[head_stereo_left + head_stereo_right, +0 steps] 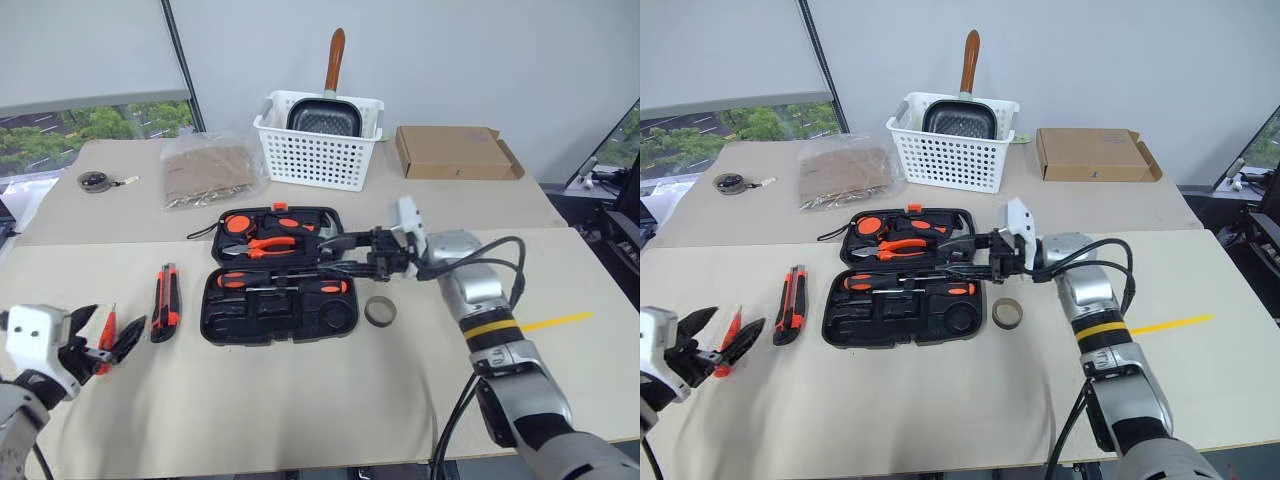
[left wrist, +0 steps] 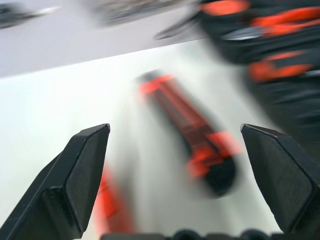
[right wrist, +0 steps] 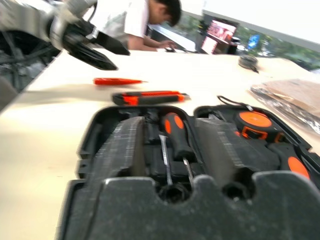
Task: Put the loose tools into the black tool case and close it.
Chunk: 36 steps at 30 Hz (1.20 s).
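2 screwdrivers [image 1: 285,285] in moulded blk case [image 1: 278,318] | L claw [image 1: 100,345] wide | R claw [image 1: 345,255] part-open, empty | tape roll [image 1: 380,311] round

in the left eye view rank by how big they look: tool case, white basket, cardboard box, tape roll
1. tool case
2. white basket
3. cardboard box
4. tape roll
The basket and box sit farther from the camera, so they look smaller than they really are.
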Each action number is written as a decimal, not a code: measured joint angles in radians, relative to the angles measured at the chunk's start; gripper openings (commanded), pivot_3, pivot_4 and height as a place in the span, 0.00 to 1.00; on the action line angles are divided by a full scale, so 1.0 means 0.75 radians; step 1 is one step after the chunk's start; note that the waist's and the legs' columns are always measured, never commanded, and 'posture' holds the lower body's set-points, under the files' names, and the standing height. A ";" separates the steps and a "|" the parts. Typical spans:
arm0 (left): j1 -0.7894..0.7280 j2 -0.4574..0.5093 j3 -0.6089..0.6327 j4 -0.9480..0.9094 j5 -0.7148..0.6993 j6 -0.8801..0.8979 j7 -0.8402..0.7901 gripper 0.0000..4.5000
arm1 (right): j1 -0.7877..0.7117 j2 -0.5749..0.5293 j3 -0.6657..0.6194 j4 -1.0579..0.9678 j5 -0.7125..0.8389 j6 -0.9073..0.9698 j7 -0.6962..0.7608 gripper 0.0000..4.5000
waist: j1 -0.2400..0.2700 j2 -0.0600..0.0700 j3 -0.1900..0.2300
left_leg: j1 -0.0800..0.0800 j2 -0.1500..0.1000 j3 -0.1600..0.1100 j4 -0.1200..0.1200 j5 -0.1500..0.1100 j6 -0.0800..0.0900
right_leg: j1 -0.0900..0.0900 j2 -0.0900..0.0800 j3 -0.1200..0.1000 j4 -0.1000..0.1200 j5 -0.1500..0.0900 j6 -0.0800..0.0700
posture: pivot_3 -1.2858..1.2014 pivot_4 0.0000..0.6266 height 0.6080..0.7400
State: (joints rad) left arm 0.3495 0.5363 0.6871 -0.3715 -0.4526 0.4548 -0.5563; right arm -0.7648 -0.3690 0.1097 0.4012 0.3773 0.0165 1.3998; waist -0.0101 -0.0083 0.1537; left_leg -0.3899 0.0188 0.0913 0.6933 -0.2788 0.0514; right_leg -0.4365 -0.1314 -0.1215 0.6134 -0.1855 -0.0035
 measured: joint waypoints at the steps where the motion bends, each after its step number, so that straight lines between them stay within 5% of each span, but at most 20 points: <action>1: -0.001 -0.028 0.011 0.001 -0.002 0.002 0.033 1.00 | 0.001 -0.017 -0.001 0.000 0.003 0.010 0.026 0.85 | 0.003 0.000 0.000 | 0.000 0.000 0.000 0.000 0.000 0.000 | 0.000 -0.001 0.000 0.000 0.000 0.000 | 0.52 0.24 0.70; 3: -0.001 -0.055 0.026 0.001 -0.010 0.011 0.077 1.00 | 0.002 -0.036 -0.003 0.000 0.007 0.017 0.055 0.99 | 0.005 0.000 0.000 | 0.000 0.000 0.000 0.000 -0.001 0.000 | 0.000 -0.001 0.000 0.000 0.000 0.001 | 0.52 0.24 0.70; 12: 0.016 -0.095 -0.033 0.091 0.031 0.156 0.237 1.00 | -0.001 -0.052 -0.015 -0.078 0.067 0.089 0.085 0.99 | 0.008 0.000 0.000 | 0.000 0.001 0.001 0.000 -0.001 0.001 | -0.001 -0.001 0.000 0.000 0.000 0.001 | 0.52 0.24 0.70; 23: -0.037 -0.087 -0.069 0.168 0.041 0.086 0.230 0.12 | -0.015 -0.059 -0.023 -0.148 0.102 0.145 0.070 1.00 | 0.017 0.000 0.000 | 0.000 0.003 0.001 0.000 -0.001 0.000 | -0.003 -0.007 -0.002 0.000 -0.001 0.002 | 0.52 0.24 0.70; 28: -0.129 -0.055 -0.054 0.219 0.028 -0.064 0.167 0.11 | -0.010 -0.074 -0.060 -0.153 0.104 0.145 0.074 1.00 | 0.030 -0.001 0.000 | -0.002 0.003 0.002 0.000 -0.001 0.000 | -0.004 -0.008 -0.004 -0.001 0.004 -0.005 | 0.52 0.24 0.70; 36: -0.417 0.206 -0.187 0.191 -0.107 -0.178 -0.227 0.11 | 0.106 -0.117 -0.094 -0.203 0.105 0.141 0.074 1.00 | 0.031 0.000 0.000 | -0.003 -0.001 0.005 0.000 0.003 -0.006 | -0.002 -0.005 -0.002 -0.003 0.004 -0.004 | 0.52 0.24 0.70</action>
State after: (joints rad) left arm 0.0364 0.6906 0.5467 -0.2280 -0.5330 0.3211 -0.7269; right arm -0.6849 -0.4565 0.0392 0.2492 0.4563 0.1225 1.4550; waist 0.0133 -0.0084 0.1537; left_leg -0.3922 0.0177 0.0953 0.6937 -0.2769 0.0468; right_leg -0.4377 -0.1355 -0.1232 0.6114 -0.1823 -0.0064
